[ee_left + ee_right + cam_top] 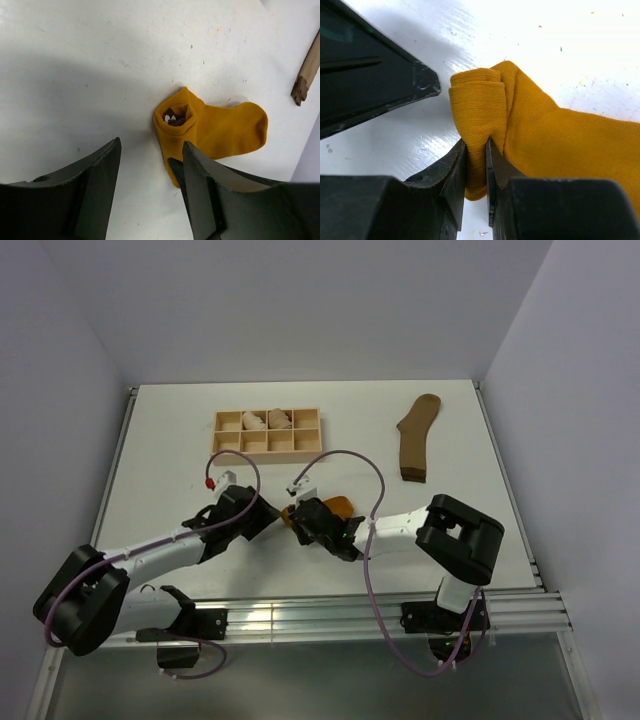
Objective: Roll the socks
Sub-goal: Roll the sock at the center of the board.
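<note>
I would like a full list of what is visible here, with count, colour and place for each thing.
mustard sock: 1, mustard-orange, middle of the scene, one end rolled
brown sock: 1, olive-brown, far right, lying flat
tray: 1, pale wood, eight compartments, far centre-left
bundles: 2, pinkish-beige, two middle compartments of the tray's far row
table: 1, white, under everything
left gripper: 1, black, open, next to the mustard sock
right gripper: 1, black, shut on the mustard sock's rolled end

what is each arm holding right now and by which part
The right gripper pinches the mustard-orange fabric sock by its rolled-up end. The left gripper is open and holds nothing.
</note>
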You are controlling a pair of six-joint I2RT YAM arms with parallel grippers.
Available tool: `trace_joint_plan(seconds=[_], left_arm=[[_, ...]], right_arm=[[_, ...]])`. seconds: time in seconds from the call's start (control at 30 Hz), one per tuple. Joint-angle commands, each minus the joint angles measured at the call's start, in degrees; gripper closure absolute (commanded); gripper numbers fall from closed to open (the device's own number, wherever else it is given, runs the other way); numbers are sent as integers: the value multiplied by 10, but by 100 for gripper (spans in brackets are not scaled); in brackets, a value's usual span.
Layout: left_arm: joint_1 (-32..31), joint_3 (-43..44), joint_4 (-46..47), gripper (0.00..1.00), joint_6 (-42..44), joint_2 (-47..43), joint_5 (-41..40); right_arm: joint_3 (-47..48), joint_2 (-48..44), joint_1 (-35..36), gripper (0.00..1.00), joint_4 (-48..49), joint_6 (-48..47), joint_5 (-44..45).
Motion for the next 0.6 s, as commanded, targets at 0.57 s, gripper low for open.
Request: trace_joint_plan(seconds=[0.57], left_arm=[[75, 224, 46, 46, 297, 268, 319]], right_arm=[[-66, -4, -1, 100, 45, -88, -88]])
